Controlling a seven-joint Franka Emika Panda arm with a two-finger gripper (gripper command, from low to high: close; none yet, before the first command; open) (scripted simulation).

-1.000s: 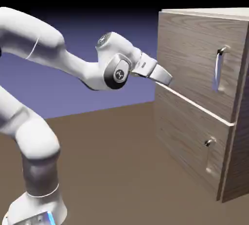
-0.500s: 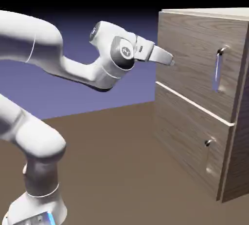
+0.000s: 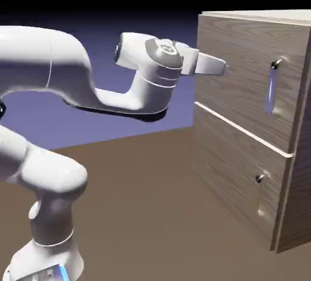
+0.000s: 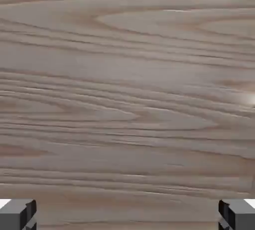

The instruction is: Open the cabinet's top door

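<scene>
Exterior view: the cabinet [image 3: 255,128] fills the 3 o'clock side of the picture, a boxy grey-brown wood-grain block standing on the brown table [image 3: 140,207]. Its front carries two stacked panels split by a pale seam. The top door [image 3: 243,79] is the upper panel and sits flush with the cabinet's front — shut, with its vertical silver bar handle [image 3: 271,88] toward the panel's 3 o'clock edge. Below the seam, the lower panel [image 3: 234,182] has its own shorter handle [image 3: 261,194], also toward 3 o'clock. The white arm [image 3: 67,85] rises from 7 o'clock, bends across the middle, and carries the gripper [image 3: 223,67] roughly level, pointing toward 3 o'clock at the upper part of the top door. The tip lies over the door's 9 o'clock part, well short of the bar handle; whether it touches the wood cannot be told from here.

Hand view: wood grain of the top door [image 4: 127,99] fills nearly the whole picture, with a pale strip and a dark band at 12 o'clock. The two grey fingertips [image 4: 17,214] sit in the far corners at 7 and 5 o'clock — jaws spread wide, released, nothing between them but the door's surface
</scene>
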